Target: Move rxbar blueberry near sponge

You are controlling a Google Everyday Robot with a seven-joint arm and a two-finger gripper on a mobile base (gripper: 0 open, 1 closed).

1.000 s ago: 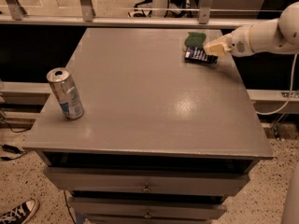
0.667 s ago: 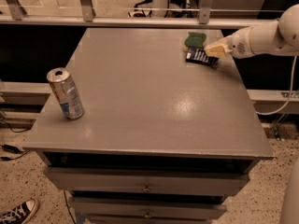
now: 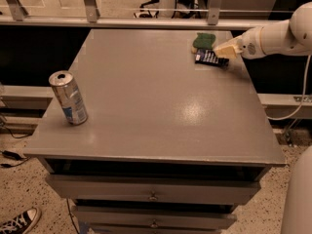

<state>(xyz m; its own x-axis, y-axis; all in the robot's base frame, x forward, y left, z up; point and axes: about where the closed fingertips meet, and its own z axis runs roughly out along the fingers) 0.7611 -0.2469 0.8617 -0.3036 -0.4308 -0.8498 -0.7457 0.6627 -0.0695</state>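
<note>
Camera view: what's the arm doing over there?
The robot's gripper comes in from the right and sits at the far right corner of the table, right at the rxbar blueberry. The bar lies flat just in front of the sponge, close enough that they look to be touching. A drink can stands upright near the table's left edge, away from all this.

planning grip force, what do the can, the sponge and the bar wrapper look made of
Silver-and-blue drink can: thin metal, likely aluminium, from its shiny top rim. Dark green block sponge: probably soft foam, matte top. Navy-blue rxbar blueberry bar: smooth printed wrapper, plastic film or foil, unclear. The tool is at the bar's right end, far right of the grey table.
</note>
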